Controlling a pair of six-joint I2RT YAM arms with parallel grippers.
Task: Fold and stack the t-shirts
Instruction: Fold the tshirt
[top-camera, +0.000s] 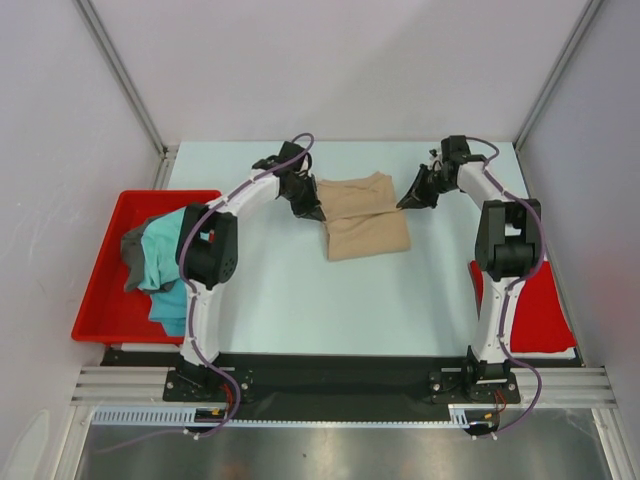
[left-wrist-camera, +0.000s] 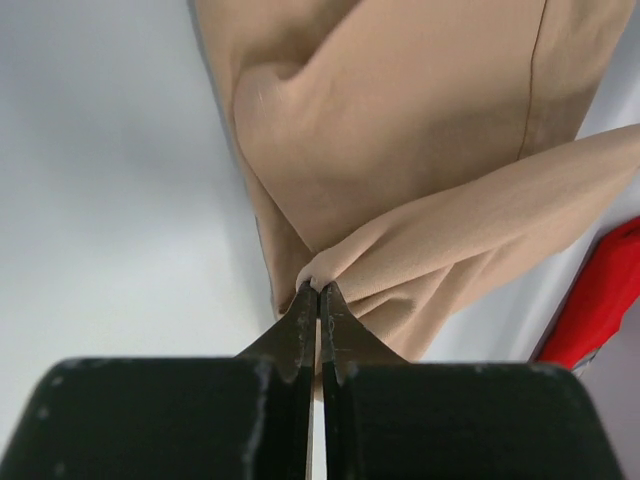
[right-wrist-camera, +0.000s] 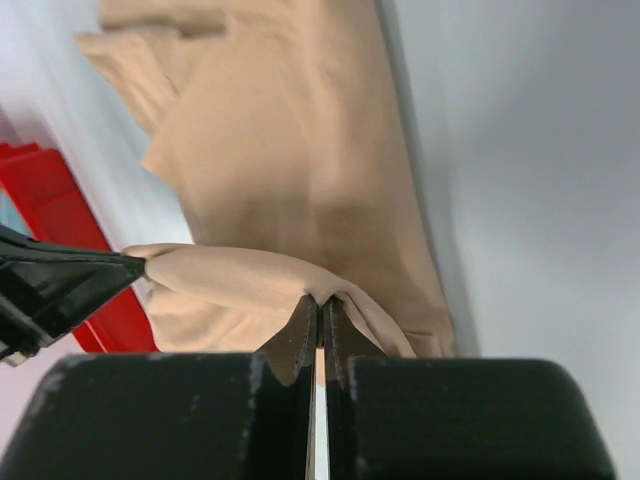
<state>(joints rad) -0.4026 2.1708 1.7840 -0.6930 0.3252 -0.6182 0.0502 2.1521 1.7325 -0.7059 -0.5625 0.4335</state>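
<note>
From above: a tan shirt (top-camera: 365, 225) toward the far middle of the pale table (top-camera: 300, 300), gathered into a rough rectangle, with a ridge of cloth raised across its middle between the two arms. Left gripper (top-camera: 318, 212) at the shirt's left edge, right gripper (top-camera: 404, 203) at its right edge, both pinched tight on the cloth.

From the left wrist: left gripper (left-wrist-camera: 318, 288) with jaws pressed together on a small nub of the tan shirt (left-wrist-camera: 400, 150). From that nub, a taut band of cloth stretched off to the right, above the flatter part lying on the table. At the right border, a sliver of the red mat (left-wrist-camera: 600, 300).

From the right wrist: right gripper (right-wrist-camera: 318, 298) clamped the same way on a tuck of the tan shirt (right-wrist-camera: 290, 150). Lifted fold running left to the tip of the left gripper (right-wrist-camera: 135, 262), closed on the other end. Behind it, part of the red tray (right-wrist-camera: 60, 200).

At the left edge of the table: red tray (top-camera: 100, 300) holding a crumpled teal shirt (top-camera: 165, 250) and a dark grey shirt (top-camera: 132, 262) — touching, the grey one on the teal one's left, the teal one partly hidden by the left arm. Well apart from the tan shirt.

At the right edge: flat red mat (top-camera: 545, 310), partly behind the right arm.
</note>
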